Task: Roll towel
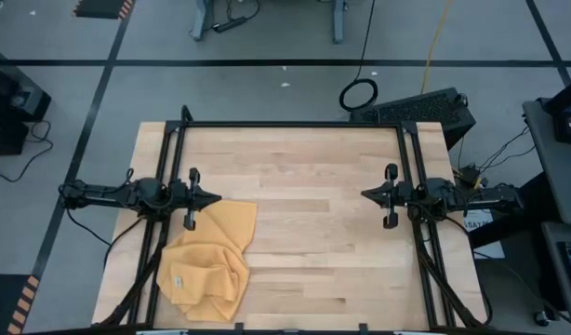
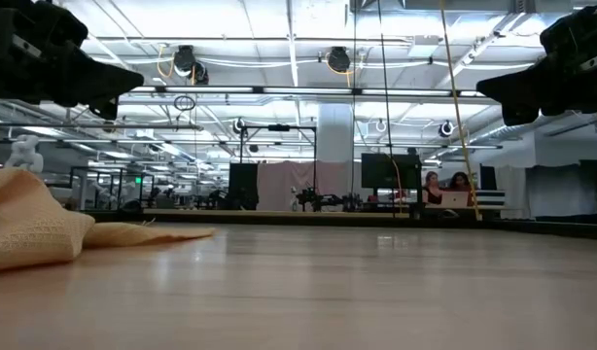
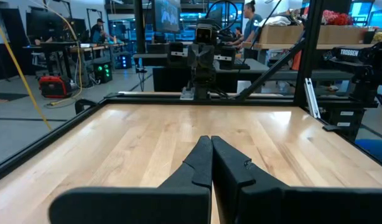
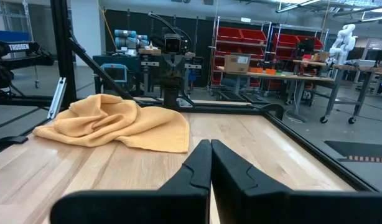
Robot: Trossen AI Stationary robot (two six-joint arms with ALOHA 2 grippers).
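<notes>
One towel (image 1: 211, 263) lies on the wooden table (image 1: 313, 233), and it is the only loose thing on the tabletop. It is mustard yellow and crumpled, not flat: it sits bunched in folds at the near left corner of the table, with one flatter flap reaching toward the table's middle. A small white tag (image 1: 179, 280) shows on the bunched part near the left edge. In the low view the towel (image 2: 46, 228) is a soft heap at the left with a thin edge trailing out along the wood. From the right wrist view it (image 4: 116, 122) shows as a rumpled mound across the table.

Two arms are in view, one at each side. The left gripper (image 1: 219, 198) hangs above the far edge of the towel, pointing toward the table's middle, and its two fingers (image 3: 200, 165) are pressed together with nothing between them. The right gripper (image 1: 364, 194) hangs over bare wood at the opposite side, well apart from the towel, pointing back at the left one; its two fingers (image 4: 200, 163) are likewise pressed together and hold nothing. In the low view both grippers sit high above the tabletop, neither touching the towel nor the wood.

Two people (image 2: 444, 187) sit at a desk in the room far behind the table.
</notes>
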